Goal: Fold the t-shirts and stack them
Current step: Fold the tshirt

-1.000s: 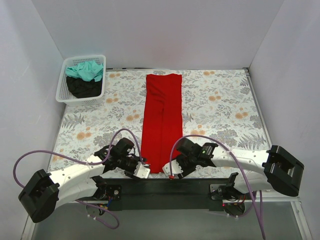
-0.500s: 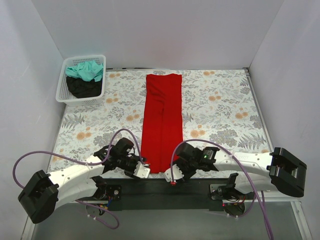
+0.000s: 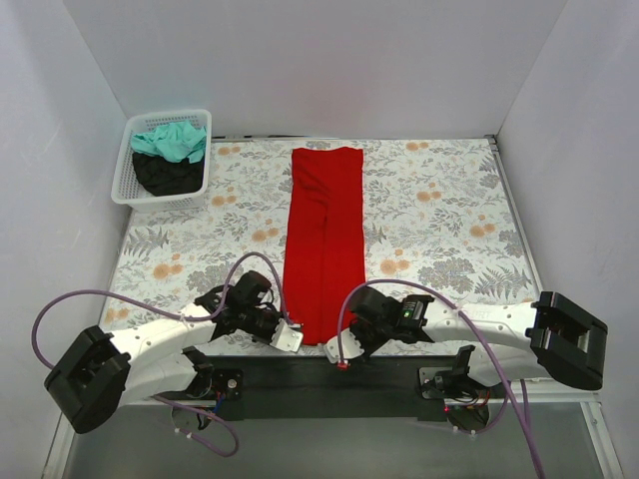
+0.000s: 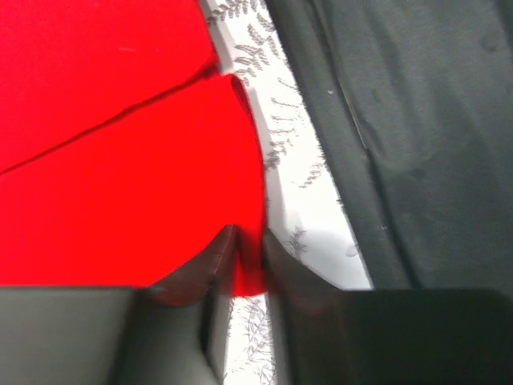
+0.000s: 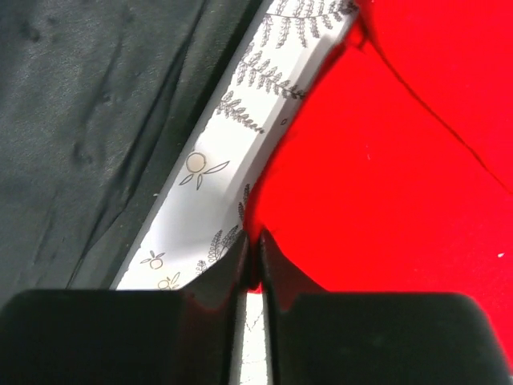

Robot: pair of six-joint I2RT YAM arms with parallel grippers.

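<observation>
Top view bright, even, diffuse overhead light; walls point(image 3: 300, 60) washed pale; faint soft shadows under arms point(image 3: 150, 349) at table point(image 3: 449, 220) near edge. Wrist views: red t-shirt point(image 4: 120, 184) oversaturated, folds flattened; fingers point(image 4: 292, 289) dark, blurred, foreground soft.

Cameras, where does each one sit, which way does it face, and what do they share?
Top external: above and behind the bases, looking down on the red t-shirt and basket; left arm and right arm show.
Left wrist: on that left arm, looking along the left gripper, shut on the shirt's near edge.
Right wrist: likewise, right gripper pinching that edge.
Shared: the red t-shirt.
</observation>
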